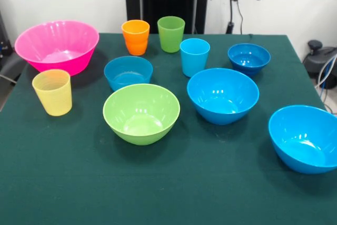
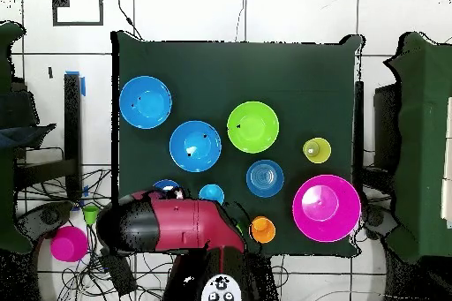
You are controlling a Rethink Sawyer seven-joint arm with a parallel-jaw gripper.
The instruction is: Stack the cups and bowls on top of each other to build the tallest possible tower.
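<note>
We see every cup and bowl standing apart on the green table (image 1: pixel 63 183), each upright and open, nothing stacked. In the front view the pink bowl (image 1: pixel 57 46) sits at the upper left, with the yellow cup (image 1: pixel 52 92) just below it. The orange cup (image 1: pixel 135 37) and green cup (image 1: pixel 171 33) stand side by side at top centre, the light blue cup (image 1: pixel 194 57) a little lower to their right. A small blue bowl (image 1: pixel 128 72) lies left of centre, another small blue bowl (image 1: pixel 248 58) at the upper right. The lime bowl (image 1: pixel 141 113) sits in the middle, a large blue bowl (image 1: pixel 222 95) just right of it, and a second large blue bowl (image 1: pixel 306 137) at the right edge. In the overhead view the red arm (image 2: pixel 172 224) lies low across the bottom of the frame, covering the table's lower left edge; the gripper points straight down, open and empty, well above the table.
</note>
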